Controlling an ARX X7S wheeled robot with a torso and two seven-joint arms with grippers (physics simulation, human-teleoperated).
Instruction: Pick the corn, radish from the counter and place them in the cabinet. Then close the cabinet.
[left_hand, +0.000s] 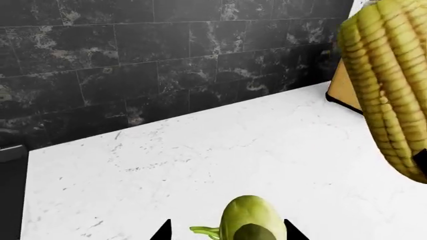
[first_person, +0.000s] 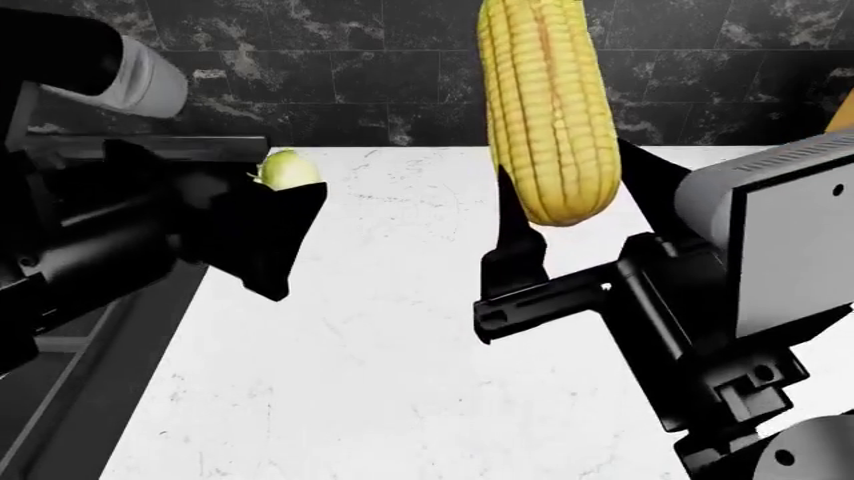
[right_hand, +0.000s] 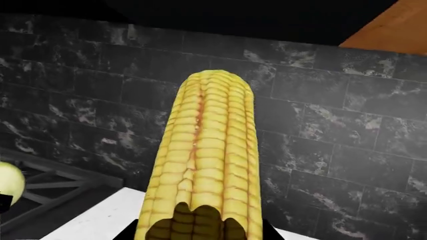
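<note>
While your right claw (first_person: 567, 215) clamps the upright corn (first_person: 547, 110), your left claw (first_person: 287, 215) grips the radish (first_person: 287, 170) above the worktop (first_person: 400, 380).

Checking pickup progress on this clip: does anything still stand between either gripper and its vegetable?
No. The right gripper is shut on the corn, holding it upright above the counter. The left gripper holds the radish between its fingers. The cabinet is not clearly in view, so that path cannot be judged.
</note>
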